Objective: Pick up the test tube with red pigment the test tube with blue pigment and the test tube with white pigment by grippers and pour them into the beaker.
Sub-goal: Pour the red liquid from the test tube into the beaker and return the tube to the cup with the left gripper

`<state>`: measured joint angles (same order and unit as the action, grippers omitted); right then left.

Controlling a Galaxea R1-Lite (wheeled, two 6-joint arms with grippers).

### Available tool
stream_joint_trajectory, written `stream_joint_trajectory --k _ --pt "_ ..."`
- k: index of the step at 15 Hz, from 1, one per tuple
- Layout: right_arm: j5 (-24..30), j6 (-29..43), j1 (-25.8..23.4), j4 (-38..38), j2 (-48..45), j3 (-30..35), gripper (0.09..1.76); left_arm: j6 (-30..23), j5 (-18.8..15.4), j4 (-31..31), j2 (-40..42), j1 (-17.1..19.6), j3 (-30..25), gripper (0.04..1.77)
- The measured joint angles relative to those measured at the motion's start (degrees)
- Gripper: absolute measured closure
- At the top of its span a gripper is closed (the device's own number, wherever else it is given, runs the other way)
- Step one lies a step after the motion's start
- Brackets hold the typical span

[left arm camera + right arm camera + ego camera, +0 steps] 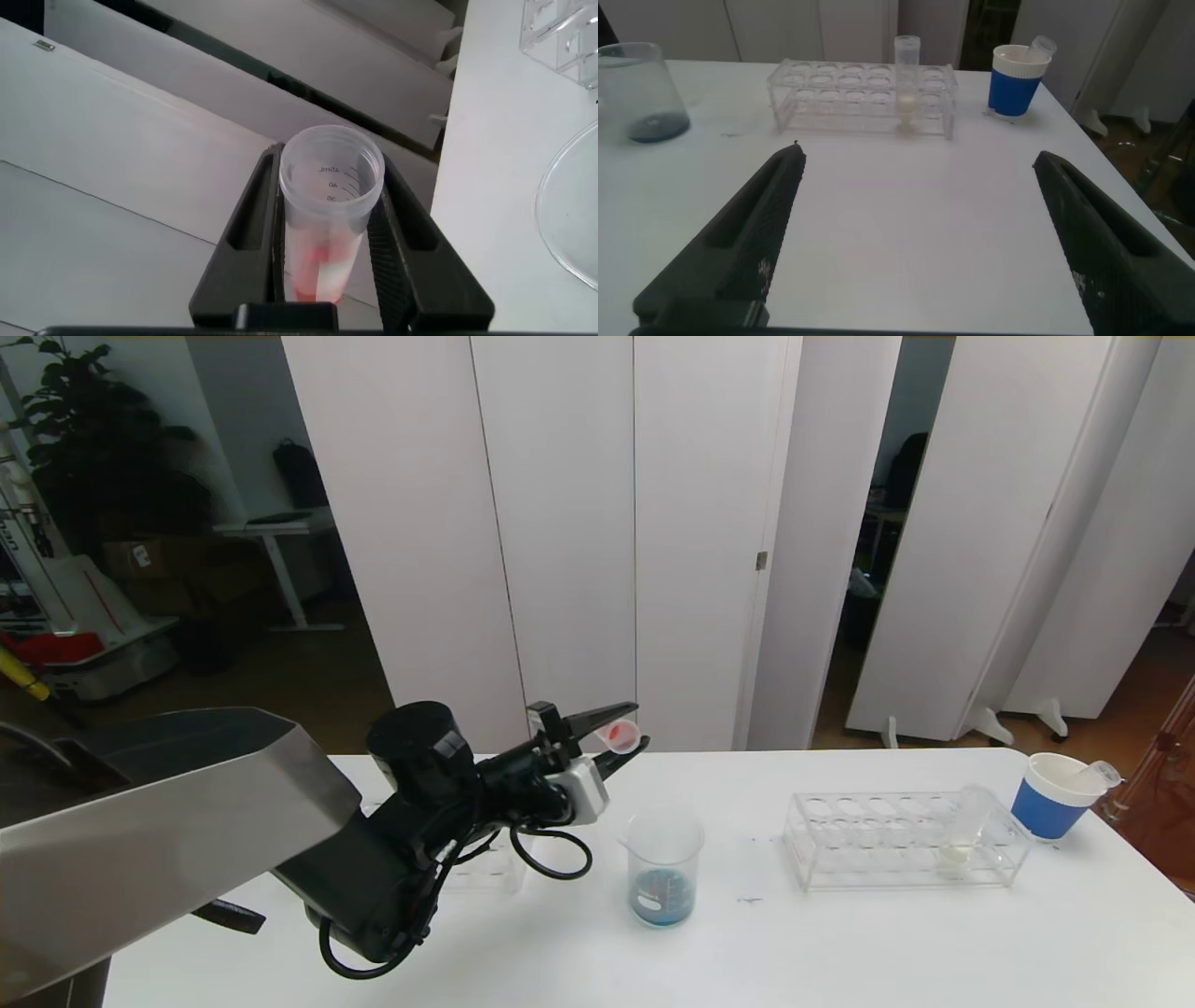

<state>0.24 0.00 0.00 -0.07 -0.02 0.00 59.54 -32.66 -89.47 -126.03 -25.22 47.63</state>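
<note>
My left gripper (pixel 638 726) is shut on the test tube with red pigment (pixel 619 735), held nearly level with its open mouth facing the wrist camera. In the left wrist view a little red liquid sits low in this tube (pixel 327 215) between the fingers (pixel 252 215). The beaker (pixel 663 868) stands on the table below and slightly right of the tube, with blue liquid at its bottom. The test tube with white pigment (pixel 962 835) stands in the clear rack (pixel 840 845). My right gripper (pixel 917 154) hangs open over bare table, out of the head view. No test tube with blue pigment shows.
A blue-sleeved paper cup (pixel 1053 793) with an empty clear tube leaning in it stands right of the rack, near the table's right edge. A second clear rack (pixel 485 875) lies partly hidden behind my left arm. White partition panels stand behind the table (pixel 840 943).
</note>
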Motion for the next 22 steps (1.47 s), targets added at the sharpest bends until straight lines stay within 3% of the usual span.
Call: stream_joint_trajectory --k 4,15,22 --pt "0.0 0.0 0.0 0.0 0.0 0.0 0.10 5.7 0.6 0.0 -0.1 0.1 0.3 1.22" --pt "0.0 0.0 0.0 0.0 0.0 0.0 0.10 14.0 2.9 0.0 0.2 -0.7 0.7 1.22" --pt "0.0 0.0 0.0 0.0 0.0 0.0 0.10 16.0 3.6 0.0 -0.1 -1.0 0.4 1.22"
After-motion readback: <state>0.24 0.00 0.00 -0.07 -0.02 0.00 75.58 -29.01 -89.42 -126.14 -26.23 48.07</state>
